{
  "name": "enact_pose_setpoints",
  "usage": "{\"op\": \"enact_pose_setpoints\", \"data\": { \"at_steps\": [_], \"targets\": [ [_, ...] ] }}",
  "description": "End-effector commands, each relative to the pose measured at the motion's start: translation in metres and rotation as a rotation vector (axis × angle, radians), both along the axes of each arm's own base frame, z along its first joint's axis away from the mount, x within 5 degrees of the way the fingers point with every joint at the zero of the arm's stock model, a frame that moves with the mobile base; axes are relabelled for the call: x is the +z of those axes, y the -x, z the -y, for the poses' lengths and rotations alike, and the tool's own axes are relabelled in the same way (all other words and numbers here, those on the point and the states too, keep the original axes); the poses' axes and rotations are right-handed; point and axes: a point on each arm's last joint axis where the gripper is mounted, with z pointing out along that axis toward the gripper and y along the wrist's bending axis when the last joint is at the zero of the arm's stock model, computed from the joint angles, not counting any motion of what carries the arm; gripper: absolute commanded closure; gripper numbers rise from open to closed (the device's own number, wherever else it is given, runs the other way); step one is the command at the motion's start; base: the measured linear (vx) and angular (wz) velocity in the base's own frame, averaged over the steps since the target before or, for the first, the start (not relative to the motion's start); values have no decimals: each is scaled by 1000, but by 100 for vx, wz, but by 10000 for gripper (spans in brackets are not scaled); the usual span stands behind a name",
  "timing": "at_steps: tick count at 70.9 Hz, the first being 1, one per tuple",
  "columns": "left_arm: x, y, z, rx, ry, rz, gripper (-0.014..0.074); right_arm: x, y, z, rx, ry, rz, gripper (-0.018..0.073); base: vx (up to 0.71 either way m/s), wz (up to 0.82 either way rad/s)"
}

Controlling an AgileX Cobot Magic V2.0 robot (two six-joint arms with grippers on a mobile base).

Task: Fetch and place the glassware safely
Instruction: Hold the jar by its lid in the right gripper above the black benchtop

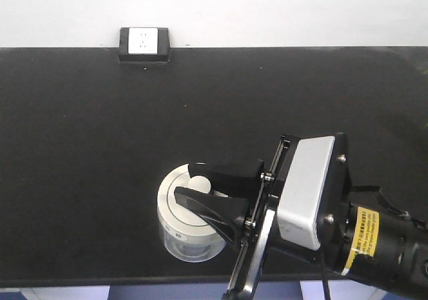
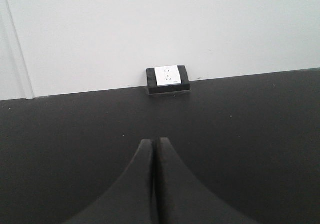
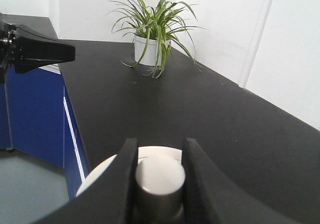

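We pinch the right claw narrowly on the knob of the jar just beneath it on the tabletop, likely for a steady lift; the left claw is closed, empty.

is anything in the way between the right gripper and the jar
Nothing visible. The right gripper is at the jar: its fingers flank the knob on the lid and seem to touch it on both sides.
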Motion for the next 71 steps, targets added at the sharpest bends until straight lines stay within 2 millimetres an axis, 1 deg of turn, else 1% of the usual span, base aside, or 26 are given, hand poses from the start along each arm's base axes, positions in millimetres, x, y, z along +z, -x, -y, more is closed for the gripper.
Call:
{"op": "enact_pose_setpoints", "data": {
  "at_steps": [1, 26, 30, 34, 40, 47, 60, 71],
  "targets": [
    [14, 0, 0, -2, 13, 85, 603, 22, 4, 1, 35, -113, 53, 563, 20, 9],
    [14, 0, 0, -2, 13, 82, 603, 21, 4, 0, 34, -112, 49, 563, 17, 8],
    [13, -4, 0, -2, 12, 64, 603, 17, -2, -3, 23, -107, 23, 563, 6, 8],
    [12, -6, 0, -1, 21, 47, 603, 13, -4, -2, -8, -106, -14, 563, -2, 6],
    [11, -6, 0, -3, 14, 38, 603, 5, -1, -2, 3, -76, -23, 563, -3, 3],
    [11, -6, 0, -3, 18, 34, 603, 0, -1, 0, -8, -51, -31, 563, -2, -1],
    [11, -6, 0, -3, 18, 34, 603, -6, -1, 0, -13, -30, -46, 563, 0, 1],
    [10, -6, 0, -3, 18, 30, 603, -6, -1, 0, -13, -29, -46, 563, 1, 0]
  ]
}}
